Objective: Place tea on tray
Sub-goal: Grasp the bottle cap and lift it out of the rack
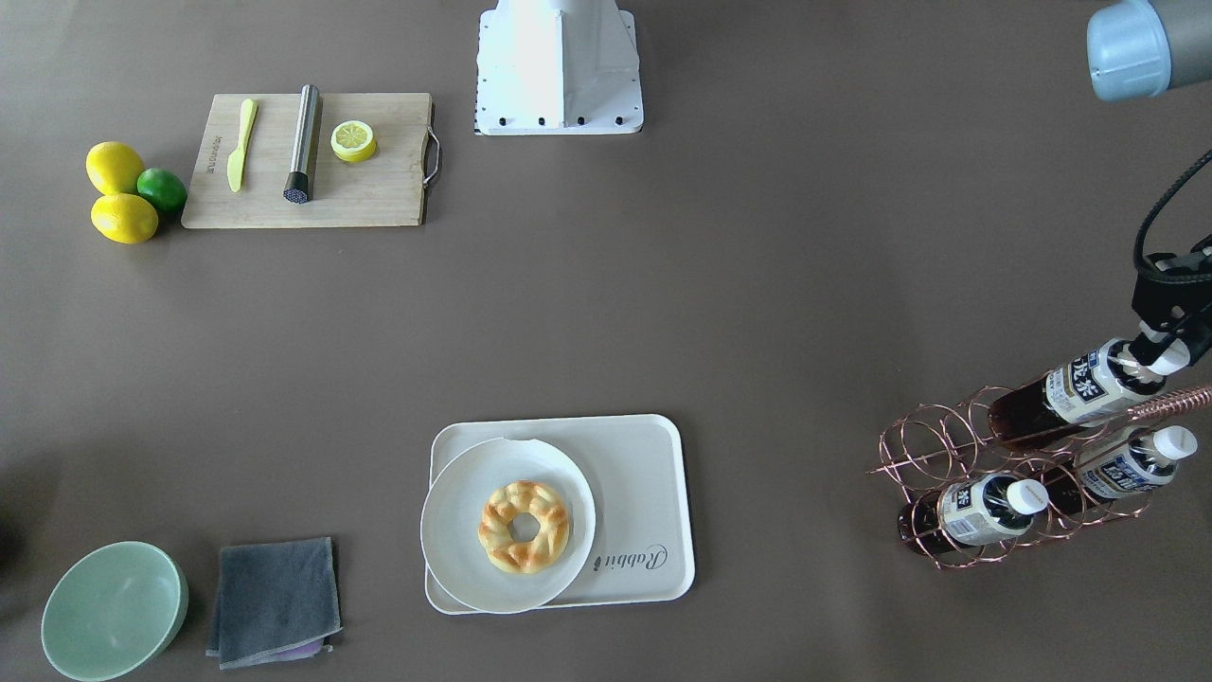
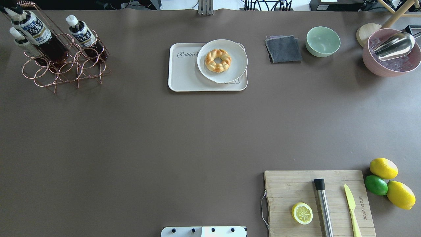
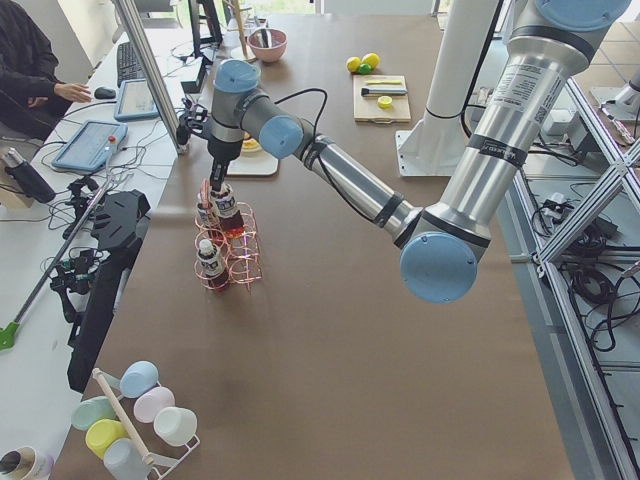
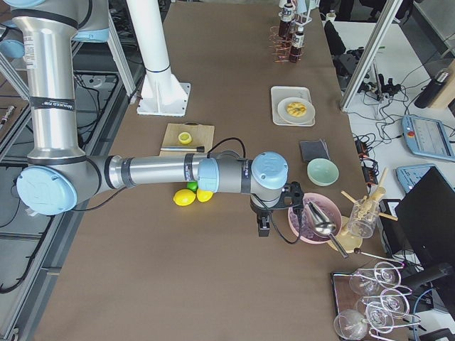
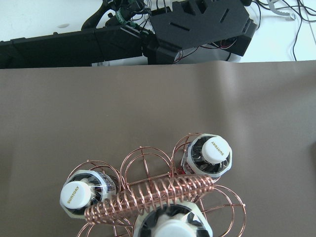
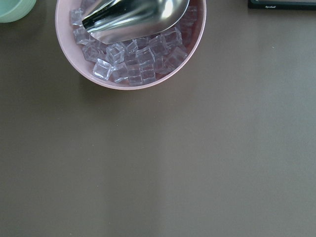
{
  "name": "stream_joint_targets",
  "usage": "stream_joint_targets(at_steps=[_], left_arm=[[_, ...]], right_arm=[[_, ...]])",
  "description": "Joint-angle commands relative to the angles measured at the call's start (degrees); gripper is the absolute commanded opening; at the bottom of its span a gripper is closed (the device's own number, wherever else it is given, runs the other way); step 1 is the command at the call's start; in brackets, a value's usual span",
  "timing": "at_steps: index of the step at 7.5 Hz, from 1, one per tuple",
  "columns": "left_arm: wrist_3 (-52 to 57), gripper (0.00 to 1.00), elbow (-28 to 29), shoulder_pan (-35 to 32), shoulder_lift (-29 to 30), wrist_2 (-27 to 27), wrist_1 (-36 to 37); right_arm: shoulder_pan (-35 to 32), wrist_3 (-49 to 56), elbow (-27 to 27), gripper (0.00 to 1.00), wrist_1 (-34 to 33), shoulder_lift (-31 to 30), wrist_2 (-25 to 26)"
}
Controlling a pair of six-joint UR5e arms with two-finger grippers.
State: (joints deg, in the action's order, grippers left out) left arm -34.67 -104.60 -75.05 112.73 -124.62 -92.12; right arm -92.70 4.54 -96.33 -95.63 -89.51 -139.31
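Three tea bottles stand in a copper wire rack [image 1: 933, 455] at the table's left end. My left gripper [image 1: 1150, 358] is shut on the white cap of the tea [image 1: 1079, 388], which sits higher than the other two [image 1: 985, 507] [image 1: 1127, 464]. The held tea also shows in the overhead view [image 2: 36, 33] and close below the left wrist camera [image 5: 170, 228], behind the rack's coiled handle [image 5: 148, 200]. The cream tray [image 1: 644, 474] lies mid-table, with a white plate [image 1: 464, 530] and a pastry ring on its half. My right gripper [image 4: 261, 226] hangs beside the pink bowl; I cannot tell whether it is open or closed.
A pink bowl of ice cubes [image 2: 391, 67] with a metal scoop stands at the far right. A green bowl [image 2: 323, 41] and grey cloth [image 2: 283, 49] lie beside the tray. A cutting board [image 2: 296, 187] with knife, muddler and lemon half, plus lemons and a lime [image 2: 377, 185], lies near right.
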Motion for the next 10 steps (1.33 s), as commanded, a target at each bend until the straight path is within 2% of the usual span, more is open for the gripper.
stream_joint_targets(at_steps=[1, 3, 4, 5, 6, 7, 8, 10], left_arm=[[0.4, 0.0, -8.9, -0.8, 0.8, 0.2, 9.4], [-5.1, 0.0, -13.4, 1.5, 0.6, 0.3, 10.7], [-8.3, 0.0, -15.3, 5.1, 1.6, 1.0, 13.2], [-14.6, 0.0, -16.5, 9.9, 4.9, 3.6, 16.0], [-20.3, 0.0, -19.6, 17.0, 7.0, 9.2, 19.7], [-24.6, 0.0, -20.9, 22.1, 11.8, 12.4, 25.6], [-28.5, 0.0, -20.9, 26.4, 16.2, 15.1, 29.8], [-34.7, 0.0, -18.9, 34.4, 22.7, 22.0, 33.2]], right_arm=[[0.1, 0.0, 0.0, 1.0, 0.0, -0.2, -0.1], [0.0, 0.2, 0.0, 1.0, 0.0, -0.8, -0.2], [0.0, 0.3, 0.0, 1.0, 0.0, -0.8, -0.2], [0.0, 0.4, 0.1, 1.0, -0.1, -0.9, -0.1], [0.0, 0.4, 0.1, 1.0, -0.1, -1.1, -0.1], [0.0, 0.4, 0.3, 1.0, -0.1, -1.1, -0.1], [0.0, 0.4, 0.3, 1.0, -0.1, -1.1, -0.1], [0.0, 0.4, 0.4, 1.0, -0.1, -1.1, 0.0]])
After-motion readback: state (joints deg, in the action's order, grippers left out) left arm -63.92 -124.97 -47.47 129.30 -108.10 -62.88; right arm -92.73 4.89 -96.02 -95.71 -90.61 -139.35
